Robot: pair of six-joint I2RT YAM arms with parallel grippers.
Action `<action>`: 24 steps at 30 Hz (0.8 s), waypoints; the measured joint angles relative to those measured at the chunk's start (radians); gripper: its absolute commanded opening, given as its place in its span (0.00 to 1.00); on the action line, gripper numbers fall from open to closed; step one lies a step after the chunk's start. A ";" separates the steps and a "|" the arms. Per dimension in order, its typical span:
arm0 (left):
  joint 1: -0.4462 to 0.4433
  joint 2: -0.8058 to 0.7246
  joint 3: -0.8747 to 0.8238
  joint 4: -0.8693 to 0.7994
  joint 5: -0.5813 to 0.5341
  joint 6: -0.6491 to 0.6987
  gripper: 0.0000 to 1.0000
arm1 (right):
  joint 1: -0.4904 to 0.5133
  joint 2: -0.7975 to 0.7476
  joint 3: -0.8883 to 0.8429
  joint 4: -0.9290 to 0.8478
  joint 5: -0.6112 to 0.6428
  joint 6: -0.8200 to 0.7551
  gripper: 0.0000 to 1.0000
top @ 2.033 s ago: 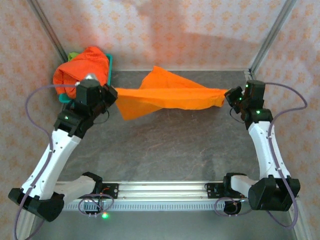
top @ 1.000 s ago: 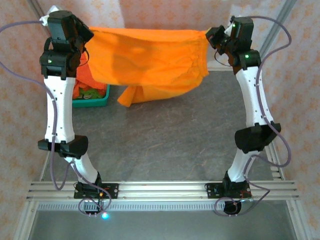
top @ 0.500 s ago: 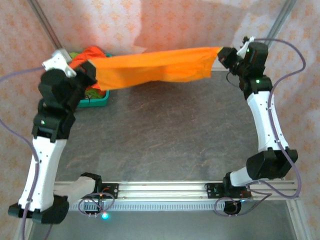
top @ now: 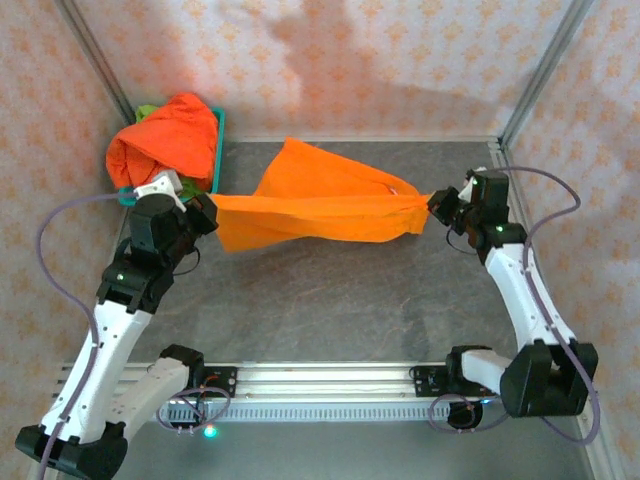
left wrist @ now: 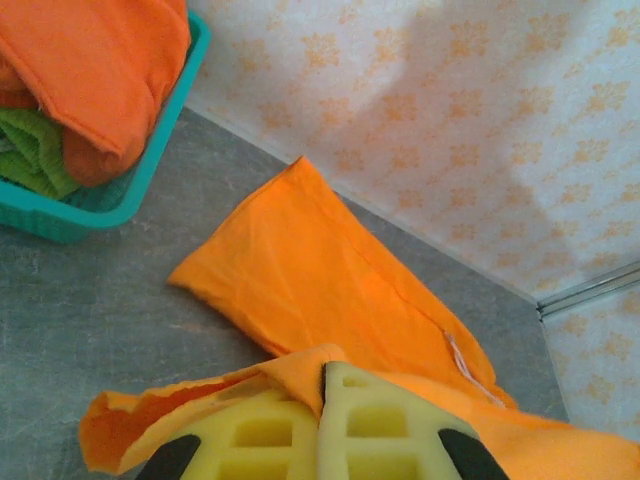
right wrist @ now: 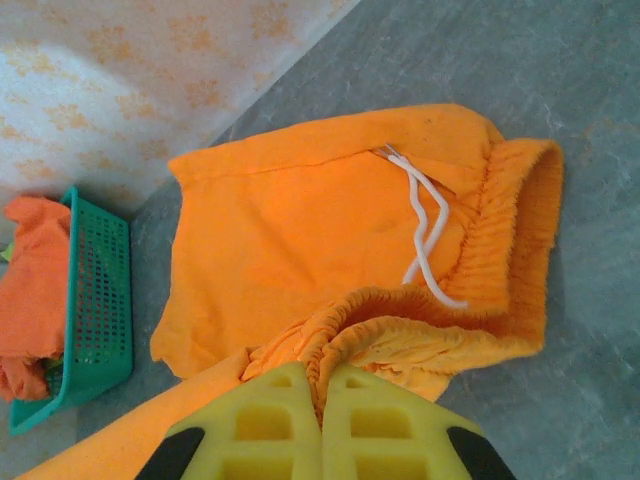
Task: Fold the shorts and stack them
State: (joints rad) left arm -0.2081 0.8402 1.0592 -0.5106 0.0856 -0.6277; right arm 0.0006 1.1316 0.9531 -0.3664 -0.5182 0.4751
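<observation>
Lowering from the raised stretch of a moment ago, my left claw pinches one edge of the orange shorts, now draped across the surface; my right claw pinches their gathered waistband.

From above, the basket is mostly buried under orange shorts. The green shorts show as a sliver at its far corner, their mark too small to find. The left gripper and right gripper have their tips lost in the bunched ends of the held shorts. In the left wrist view the basket runs off the left edge, the green shorts lie half under the orange pair, and the bottom edge cuts the 2 fingers. In the right wrist view the basket runs off the left edge, and the pinched waistband vanishes between the pads.
</observation>
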 measured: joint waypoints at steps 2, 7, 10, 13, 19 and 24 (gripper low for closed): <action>-0.001 0.048 0.079 -0.012 0.000 0.003 0.00 | 0.000 -0.041 -0.012 -0.028 0.010 0.010 0.00; -0.002 0.201 0.271 -0.036 0.000 0.024 0.00 | 0.000 -0.110 -0.026 -0.088 0.047 0.053 0.00; -0.002 0.309 0.365 -0.063 0.000 0.029 0.00 | 0.000 -0.131 -0.053 -0.102 0.067 0.099 0.00; -0.002 0.414 0.439 -0.091 0.000 0.032 0.00 | 0.000 -0.136 -0.089 -0.110 0.086 0.142 0.00; -0.008 0.587 0.542 -0.130 -0.003 0.035 0.00 | 0.000 -0.090 -0.114 -0.123 0.121 0.180 0.00; -0.008 0.718 0.624 -0.142 -0.013 0.035 0.00 | 0.000 0.034 -0.088 -0.120 0.131 0.187 0.01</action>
State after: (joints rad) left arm -0.2165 1.5585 1.6833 -0.6525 0.0731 -0.5926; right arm 0.0010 1.1656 0.8650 -0.4862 -0.3874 0.6621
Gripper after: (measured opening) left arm 0.041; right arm 0.045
